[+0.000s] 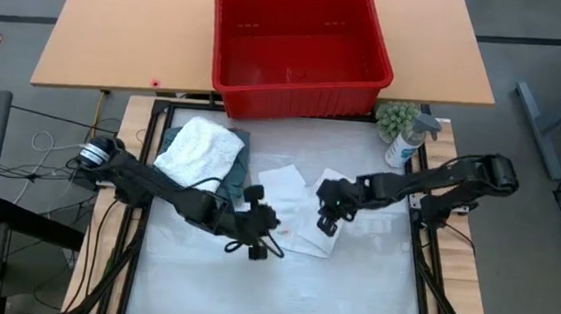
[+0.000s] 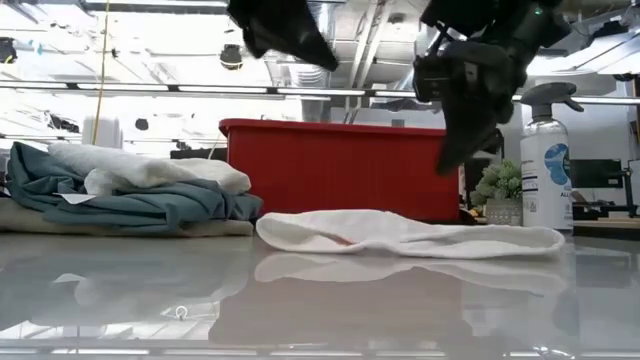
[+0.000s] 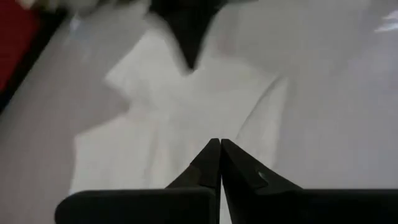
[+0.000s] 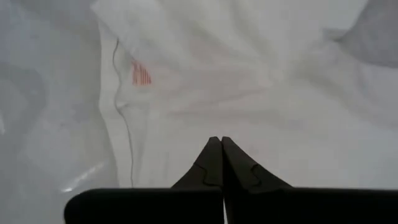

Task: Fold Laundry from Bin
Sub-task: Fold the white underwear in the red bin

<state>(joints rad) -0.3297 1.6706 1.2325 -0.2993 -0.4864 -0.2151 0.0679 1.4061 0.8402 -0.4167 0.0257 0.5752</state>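
Note:
A white garment [image 1: 297, 206] lies spread flat on the table's middle [image 2: 410, 235]. At the table's left a pile of laundry [image 1: 201, 151] rests on the table: a white piece on a teal one, with a beige one underneath [image 2: 120, 190]. The red bin [image 1: 299, 48] stands on the wooden table beyond. My left gripper [image 3: 219, 144] is shut and hangs above the garment's near left part [image 1: 254, 240]. My right gripper [image 4: 217, 142] is shut above the garment's right part [image 1: 328, 219]. In the low view both hang clear above the cloth.
A spray bottle [image 1: 404, 147] and a small green plant [image 1: 396, 116] stand at the table's far right corner. The table's near half [image 1: 270, 287] is bare. A black frame rims the table.

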